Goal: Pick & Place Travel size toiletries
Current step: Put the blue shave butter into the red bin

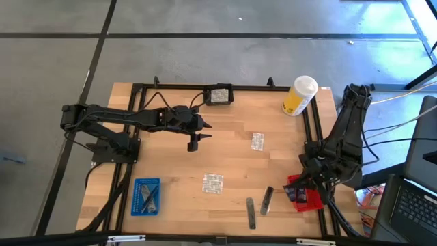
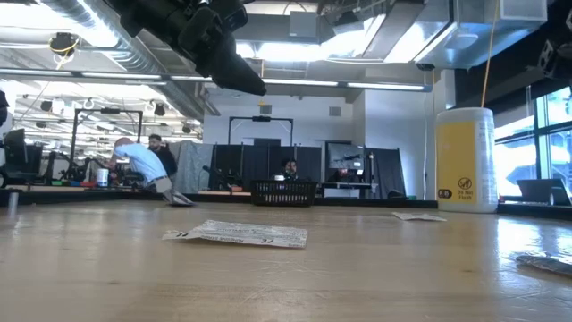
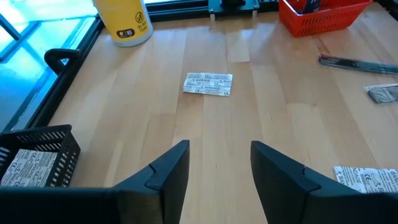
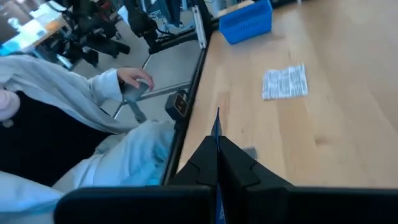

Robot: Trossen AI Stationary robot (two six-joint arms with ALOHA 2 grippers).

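The left gripper is held above the wooden desk, its fingers spread apart with nothing between them. A silvery foil sachet is seen lying flat on the desk ahead of it, well apart from the fingertips. A second sachet is found nearer the desk's front edge, with two slim grey sticks beside it. The right gripper is pressed together over the red tray at the desk's right edge; a thin blue sliver, possibly a packet edge, is seen between its fingers.
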